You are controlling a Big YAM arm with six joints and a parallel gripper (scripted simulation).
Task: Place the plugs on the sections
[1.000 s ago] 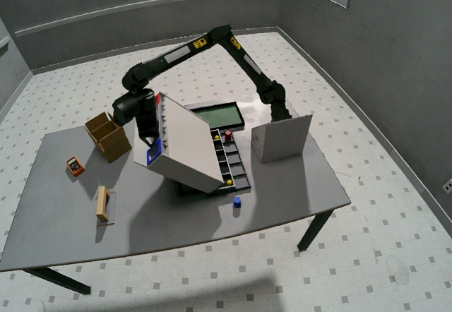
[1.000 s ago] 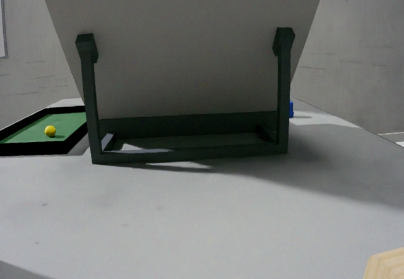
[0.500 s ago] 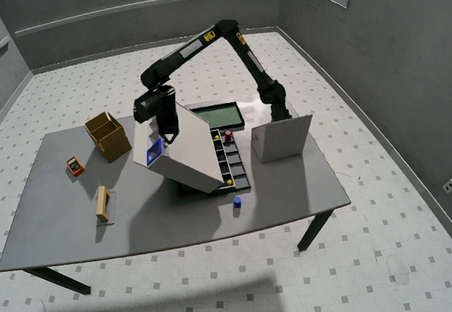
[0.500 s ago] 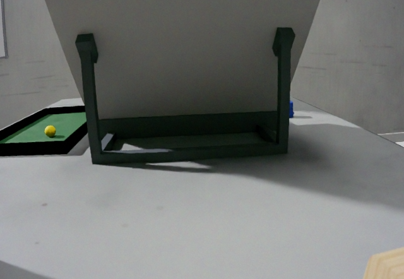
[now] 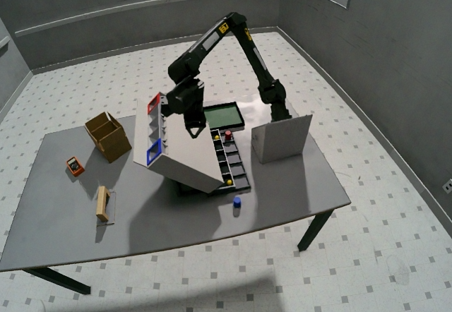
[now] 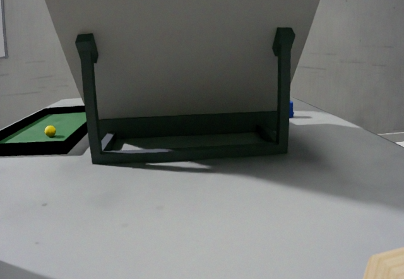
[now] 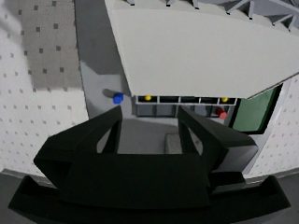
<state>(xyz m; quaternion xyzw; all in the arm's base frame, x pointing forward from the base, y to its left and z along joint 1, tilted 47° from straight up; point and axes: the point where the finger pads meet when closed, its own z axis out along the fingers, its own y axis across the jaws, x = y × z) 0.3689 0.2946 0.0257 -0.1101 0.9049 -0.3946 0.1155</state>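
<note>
My gripper [image 5: 195, 133] [image 7: 149, 110] is open and empty, high above the front of the pale cover [image 5: 193, 150] [image 7: 187, 51]. The red-banded funnel [image 5: 153, 99] and the blue-banded funnel [image 5: 159, 146] are at opposite ends of the cover's top. The red plug [image 5: 228, 135] [image 7: 221, 113] stands on the flat front part of the end section nearest the green tray; a yellow marble [image 5: 217, 137] [image 7: 224, 99] lies in that section. Another marble [image 5: 229, 182] [image 7: 148, 98] lies in the opposite end section. The blue plug [image 5: 237, 202] [image 6: 291, 109] [image 7: 118, 98] stands on the table beside that end.
The green tray [image 5: 244, 120] [image 6: 35, 149] holds a yellow marble [image 6: 50, 130]. A grey panel box [image 5: 281, 139] stands near the arm's base. An open cardboard box [image 5: 114, 144], an orange meter [image 5: 75, 166] and a wooden bracket [image 5: 102, 202] are on the table's other side.
</note>
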